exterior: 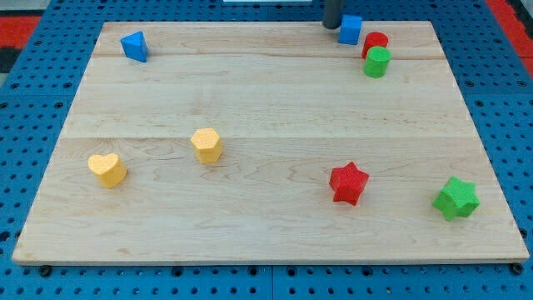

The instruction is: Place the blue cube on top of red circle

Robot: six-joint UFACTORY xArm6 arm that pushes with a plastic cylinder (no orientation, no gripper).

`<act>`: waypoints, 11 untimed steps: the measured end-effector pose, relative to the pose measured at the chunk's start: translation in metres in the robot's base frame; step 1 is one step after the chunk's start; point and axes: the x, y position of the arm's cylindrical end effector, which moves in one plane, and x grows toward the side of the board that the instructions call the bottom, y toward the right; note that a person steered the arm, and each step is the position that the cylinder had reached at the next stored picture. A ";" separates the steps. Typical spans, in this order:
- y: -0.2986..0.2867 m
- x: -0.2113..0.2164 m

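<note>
Fingers are absent on this arm; my tip (332, 26), a bare rod holding nothing, stands upright at the desk's (266, 108) top edge, touching the blue cube's (350, 30) left side. That cube sits just up-left of the red circle (375, 42), nearly touching, with the green cylinder (376, 62) just below. Judging by this, the final nudge is underway, calling for a short push toward the view's lower right.

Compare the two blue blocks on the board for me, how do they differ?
Shape: the blue cube is boxy, while the blue triangle is a wedge.
Place: the blue cube sits near the view's top right; the blue triangle is at the top left.
Company: the blue cube has my tip right beside it on the left and the red circle just below right; the blue triangle stands alone.
Both share the same blue and rest on the board.
</note>
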 end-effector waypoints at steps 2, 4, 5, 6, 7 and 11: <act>-0.015 0.011; 0.010 0.045; 0.037 0.045; 0.042 0.031; 0.014 0.031; 0.015 -0.005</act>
